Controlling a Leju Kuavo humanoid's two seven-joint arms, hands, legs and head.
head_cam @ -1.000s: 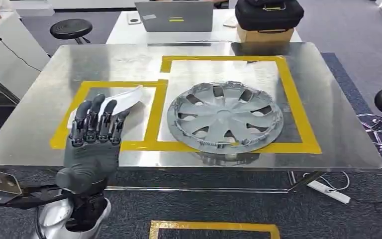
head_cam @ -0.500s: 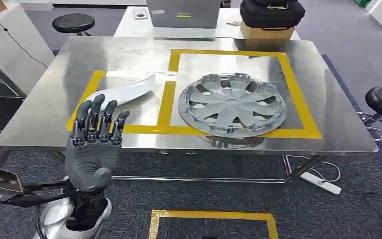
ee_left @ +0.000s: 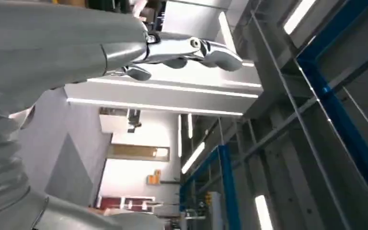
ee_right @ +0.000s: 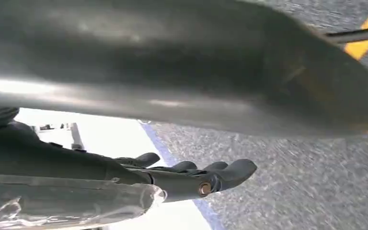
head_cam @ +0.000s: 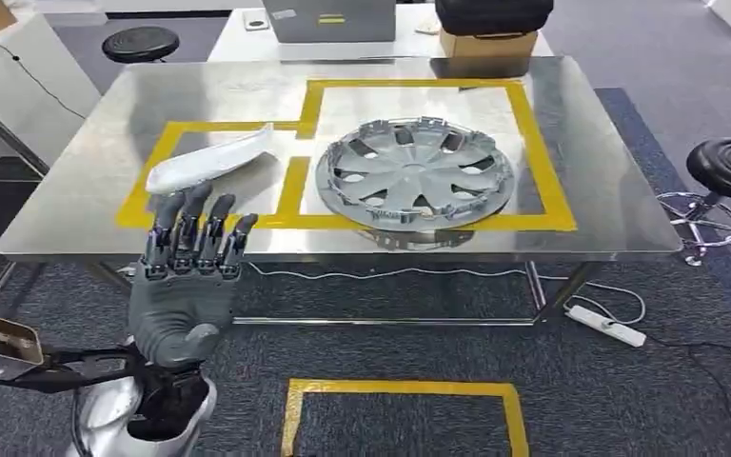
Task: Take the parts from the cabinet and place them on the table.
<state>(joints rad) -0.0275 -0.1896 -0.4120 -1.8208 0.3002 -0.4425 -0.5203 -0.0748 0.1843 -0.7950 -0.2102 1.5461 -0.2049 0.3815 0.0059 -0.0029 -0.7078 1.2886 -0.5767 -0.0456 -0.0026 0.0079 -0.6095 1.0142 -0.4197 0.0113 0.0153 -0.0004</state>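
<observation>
Left robot hand raised, fingers spread, empty; hubcap on table.

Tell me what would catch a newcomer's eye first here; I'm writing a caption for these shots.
The silver hubcap stands out most, lying inside the larger yellow-taped frame on the steel table. Beside it, in the smaller taped frame, lies a curved white panel. In the foreground the robot's left hand is raised with fingers straight and apart, holding nothing, in front of the table's near edge.
</observation>
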